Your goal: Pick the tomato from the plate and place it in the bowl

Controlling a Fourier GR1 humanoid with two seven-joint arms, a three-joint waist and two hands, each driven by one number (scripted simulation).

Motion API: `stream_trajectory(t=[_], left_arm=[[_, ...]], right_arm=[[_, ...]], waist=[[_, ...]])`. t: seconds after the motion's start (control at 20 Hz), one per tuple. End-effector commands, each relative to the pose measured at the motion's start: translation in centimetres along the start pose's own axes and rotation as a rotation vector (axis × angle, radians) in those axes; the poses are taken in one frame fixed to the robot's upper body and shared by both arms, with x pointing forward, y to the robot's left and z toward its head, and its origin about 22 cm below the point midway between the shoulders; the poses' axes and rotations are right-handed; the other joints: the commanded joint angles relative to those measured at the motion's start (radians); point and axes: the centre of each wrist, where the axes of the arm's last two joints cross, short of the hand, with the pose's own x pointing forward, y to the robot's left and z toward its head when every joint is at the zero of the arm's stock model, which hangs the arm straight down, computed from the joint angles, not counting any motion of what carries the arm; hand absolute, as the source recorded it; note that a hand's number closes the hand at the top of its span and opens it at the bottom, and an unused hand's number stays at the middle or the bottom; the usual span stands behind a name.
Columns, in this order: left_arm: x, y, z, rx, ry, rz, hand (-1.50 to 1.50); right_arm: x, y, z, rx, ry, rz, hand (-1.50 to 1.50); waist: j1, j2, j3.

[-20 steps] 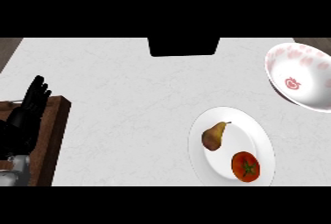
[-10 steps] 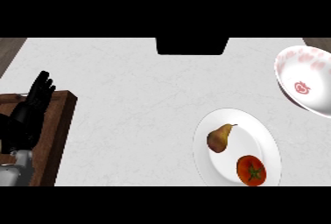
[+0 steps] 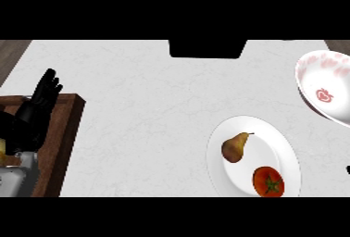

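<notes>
A red tomato (image 3: 268,181) with a green stem lies on the near part of a white plate (image 3: 277,146), at the lower right. A brown pear (image 3: 236,146) lies on the same plate, just beyond the tomato. The white bowl (image 3: 327,74) with red markings stands at the far right, partly cut by the edge. My left hand (image 3: 35,111) rests open at the far left with its fingers pointing up, far from the plate. A small dark tip (image 3: 347,169) shows at the right edge beside the plate; it may be my right hand, but nothing more of it shows.
A dark wooden block (image 3: 63,139) lies along the left side under my left forearm. A black rectangular object (image 3: 207,48) sits at the counter's far edge. White marbled countertop (image 3: 143,115) spreads between my left hand and the plate.
The view has shifted, so plate, bowl and left hand sit slightly further right in the picture. A dark tip has appeared at the right edge near the plate.
</notes>
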Motion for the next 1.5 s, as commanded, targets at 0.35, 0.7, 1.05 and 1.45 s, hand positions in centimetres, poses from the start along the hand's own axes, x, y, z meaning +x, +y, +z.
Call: stream_trajectory(t=[0.35, 0.7, 1.05, 1.45], left_arm=[[0.0, -0.3, 0.3, -0.005, 0.010, 0.006, 0.00], [0.4, 0.3, 0.6, 0.032, 0.017, 0.003, 0.00], [-0.6, 0.8, 0.0, 0.031, 0.020, 0.011, 0.00], [0.4, 0.1, 0.7, 0.025, 0.021, 0.008, 0.00]], right_arm=[[6.2, 1.1, -3.5, 0.268, 0.084, 0.202, -1.50], [7.2, 3.7, -4.8, 0.121, 0.052, 0.281, -1.50], [6.5, 6.5, -5.2, 0.114, 0.051, 0.278, -1.50], [7.9, 10.4, -7.3, 0.175, 0.060, 0.270, -1.50]], waist=[[-0.013, -0.009, 0.003], [-0.024, -0.012, 0.004], [-0.029, -0.011, 0.004], [-0.024, -0.011, 0.004]])
